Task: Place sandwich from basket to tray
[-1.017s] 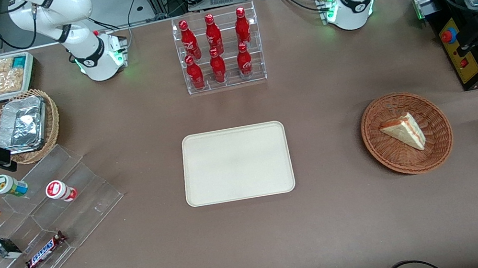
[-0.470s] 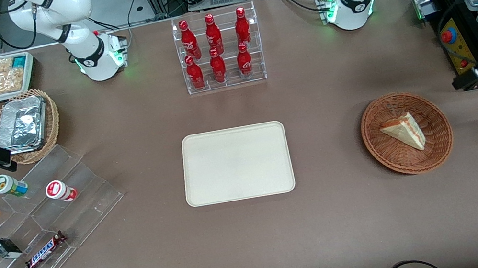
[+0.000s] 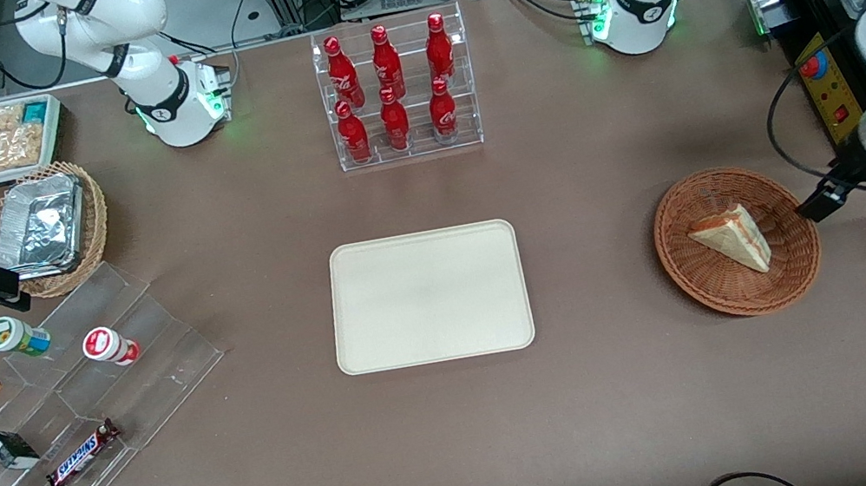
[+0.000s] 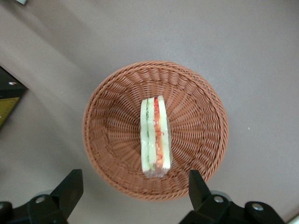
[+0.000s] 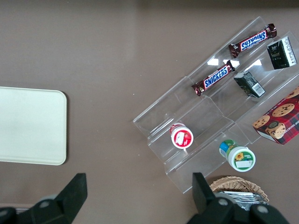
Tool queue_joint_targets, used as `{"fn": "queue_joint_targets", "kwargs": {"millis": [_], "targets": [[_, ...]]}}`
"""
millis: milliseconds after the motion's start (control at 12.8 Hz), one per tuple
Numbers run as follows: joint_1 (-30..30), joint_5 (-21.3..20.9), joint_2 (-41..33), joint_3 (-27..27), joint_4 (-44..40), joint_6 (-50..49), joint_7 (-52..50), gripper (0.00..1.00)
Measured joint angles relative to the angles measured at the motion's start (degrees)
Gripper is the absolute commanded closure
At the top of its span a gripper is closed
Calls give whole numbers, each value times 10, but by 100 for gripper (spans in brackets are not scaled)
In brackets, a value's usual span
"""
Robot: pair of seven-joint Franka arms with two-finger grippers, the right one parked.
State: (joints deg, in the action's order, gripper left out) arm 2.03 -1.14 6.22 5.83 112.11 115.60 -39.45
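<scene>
Sandwich (image 4: 155, 138) lies well below the gripper's (image 4: 133, 189) spread jaws, in basket (image 4: 196, 116)

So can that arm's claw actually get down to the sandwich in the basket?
Probably yes. The open claw hangs above the basket, and the sandwich lies uncovered, nothing between them.

Left arm's gripper (image 4: 133, 186) pointing down, jaws spread wide, holding nothing

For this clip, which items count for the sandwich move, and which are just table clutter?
In the job:
- sandwich, lying in the basket
- tray, nothing on it
- gripper, open above the basket

Lying about:
- cola bottle rack
- Snickers bars
- foil container
- cookie box
</scene>
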Motion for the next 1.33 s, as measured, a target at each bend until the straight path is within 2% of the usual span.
{"fn": "queue_joint_targets", "kwargs": {"millis": [391,626,1330], "targets": [[8,7,12,-4,91,127,-48,0],[11,40,24,-5,126,193,-58,0],[24,45,53,-6,179,277,-63,0]]}}
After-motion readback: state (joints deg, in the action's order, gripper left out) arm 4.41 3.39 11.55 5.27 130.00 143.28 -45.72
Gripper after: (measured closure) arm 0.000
